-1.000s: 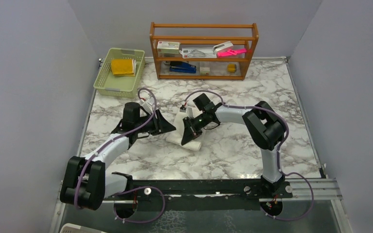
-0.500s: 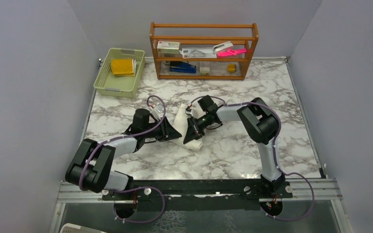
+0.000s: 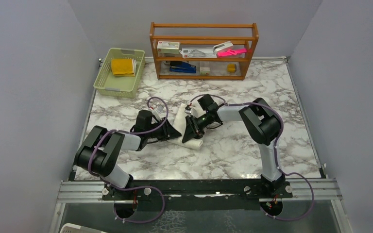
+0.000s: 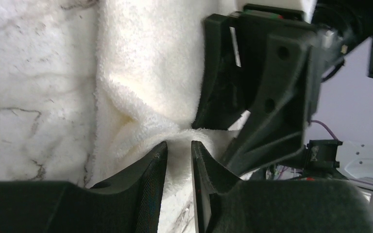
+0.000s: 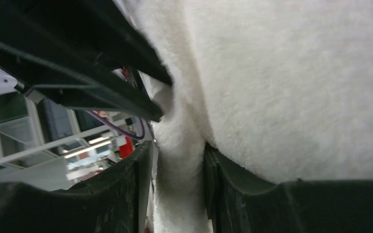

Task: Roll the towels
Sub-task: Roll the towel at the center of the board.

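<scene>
Top camera overhead, wide, facing down; wrist cameras close, sharing cream towel (image 4: pixel 141 63).

Left pincer (image 3: pixel 178 132) and right pincer (image 3: pixel 186 137) meet on cream-white towel (image 3: pixel 180 114), mid desk (image 3: pixel 233 150); yellow towel (image 3: pixel 122 66) in green basket (image 3: pixel 108 86).

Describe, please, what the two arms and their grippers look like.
Both the left arm and the right arm have white links between bulky black joint housings, with a thin purple cable looping along each. The left gripper and right gripper are matte black plastic, with two flat, tapering fingers. A small green light glows at the right wrist.
</scene>
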Robot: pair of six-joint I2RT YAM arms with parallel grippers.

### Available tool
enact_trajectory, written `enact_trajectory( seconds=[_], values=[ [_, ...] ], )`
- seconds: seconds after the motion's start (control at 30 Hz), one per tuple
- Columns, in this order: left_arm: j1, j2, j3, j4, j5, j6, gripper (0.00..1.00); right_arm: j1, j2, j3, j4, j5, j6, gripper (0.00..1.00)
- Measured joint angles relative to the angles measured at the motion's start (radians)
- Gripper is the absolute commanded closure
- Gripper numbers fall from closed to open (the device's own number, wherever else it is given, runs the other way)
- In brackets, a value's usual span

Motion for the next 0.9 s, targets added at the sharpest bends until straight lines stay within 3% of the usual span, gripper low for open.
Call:
enact_trajectory(
  seconds=[0.13, 0.4, 0.43, 0.47, 0.5, 0.6, 0.73, 0.9],
  values=[
    [0.000, 0.029, 0.003, 0.037, -0.029, 0.014, 0.73, 0.005, -0.082, -0.006, -0.037, 0.085, -0.066, 0.44],
    [0.000, 0.062, -0.011, 0.112, -0.036, 0.031, 0.73, -0.001, -0.349, -0.134, -0.014, 0.426, -0.213, 0.45],
    [0.000, 0.063, -0.013, 0.116, -0.036, 0.033, 0.73, -0.002, -0.396, -0.176, 0.017, 0.460, -0.225, 0.44],
    [0.000, 0.064, -0.013, 0.120, -0.036, 0.035, 0.73, -0.001, -0.451, -0.226, 0.054, 0.491, -0.237, 0.33],
    [0.000, 0.066, -0.013, 0.122, -0.036, 0.037, 0.73, 0.001, -0.510, -0.278, 0.099, 0.518, -0.251, 0.29],
    [0.000, 0.075, -0.013, 0.134, -0.036, 0.038, 0.73, 0.037, -0.684, -0.439, 0.283, 0.594, -0.322, 0.20],
    [-0.005, 0.090, -0.010, 0.149, -0.035, 0.038, 0.73, 0.192, -0.809, -0.619, 0.555, 0.660, -0.489, 0.20],
    [-0.005, 0.096, -0.008, 0.156, -0.034, 0.044, 0.73, 0.307, -0.750, -0.651, 0.642, 0.677, -0.653, 0.20]
  ],
)
